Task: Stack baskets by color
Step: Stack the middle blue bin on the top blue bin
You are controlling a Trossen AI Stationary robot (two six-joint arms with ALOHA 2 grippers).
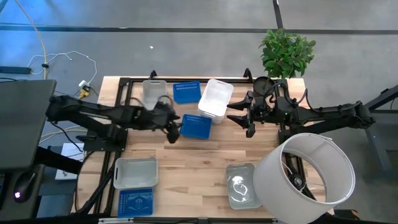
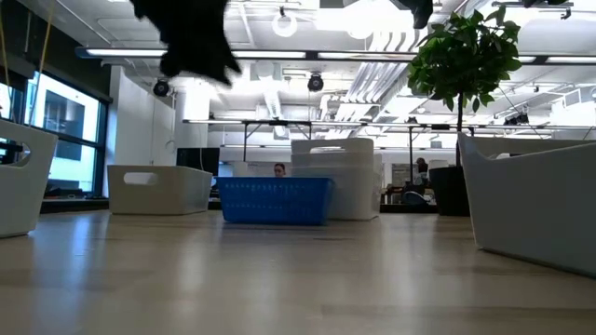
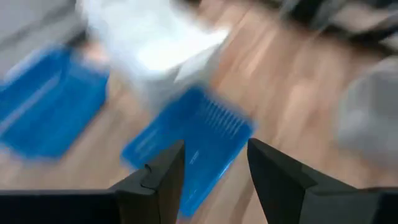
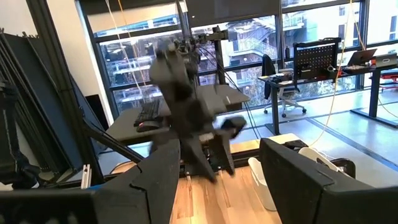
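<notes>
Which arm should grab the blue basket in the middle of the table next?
Left, probably. The left gripper hangs open right beside that blue basket, which fills its wrist view between the fingers. The right gripper is open too, but sits past the white baskets, facing the left arm across the table.

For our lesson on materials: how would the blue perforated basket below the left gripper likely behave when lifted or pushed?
The blue basket looks like thin perforated plastic, so probably light and fairly stiff. Its flat base on the table suggests sliding rather than rolling. The left gripper, open above it, might tilt it if gripping one wall.
</notes>
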